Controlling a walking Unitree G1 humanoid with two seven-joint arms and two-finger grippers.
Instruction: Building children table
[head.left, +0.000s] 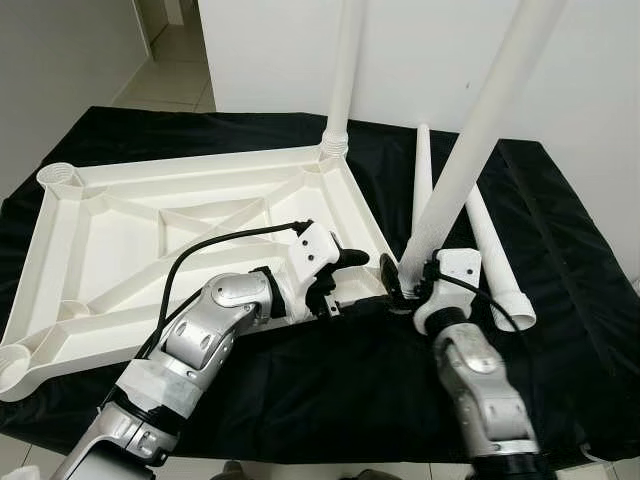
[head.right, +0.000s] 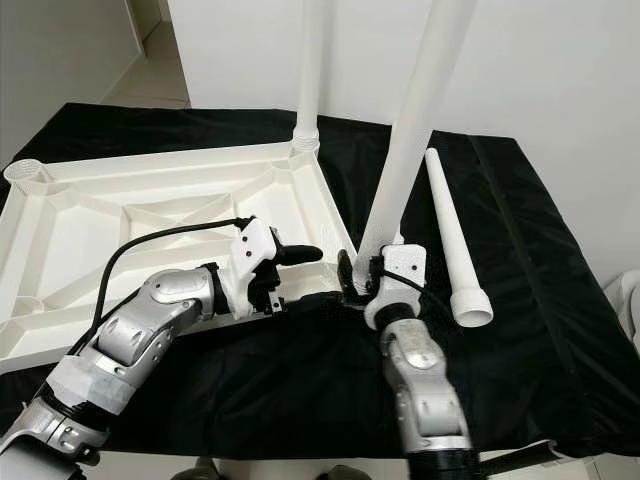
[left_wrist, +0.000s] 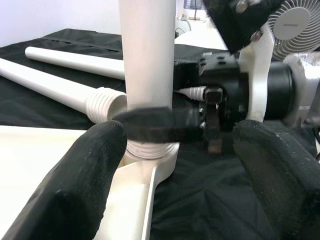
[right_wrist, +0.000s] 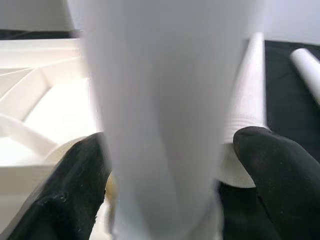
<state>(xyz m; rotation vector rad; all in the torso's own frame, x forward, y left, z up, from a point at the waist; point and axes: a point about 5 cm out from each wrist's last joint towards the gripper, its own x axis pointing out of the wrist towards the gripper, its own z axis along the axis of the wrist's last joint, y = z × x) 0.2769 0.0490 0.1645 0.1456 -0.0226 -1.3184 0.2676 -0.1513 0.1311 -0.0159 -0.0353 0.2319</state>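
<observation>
The fan (left_wrist: 295, 30) hub carries a small label, too blurred to read.

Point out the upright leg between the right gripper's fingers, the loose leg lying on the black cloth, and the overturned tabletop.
upright leg (head.right: 400, 160), right eye view, mid shaft.
loose leg (head.right: 452, 235), right eye view, mid shaft.
tabletop (head.left: 190, 215), left eye view, ribbed underside.

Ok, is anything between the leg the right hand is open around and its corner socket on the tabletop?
Nothing visible. The right hand is open around the upright leg near its base, and its threaded end already sits in the corner socket of the tabletop. The left hand is beside it, open, not in the way.
</observation>
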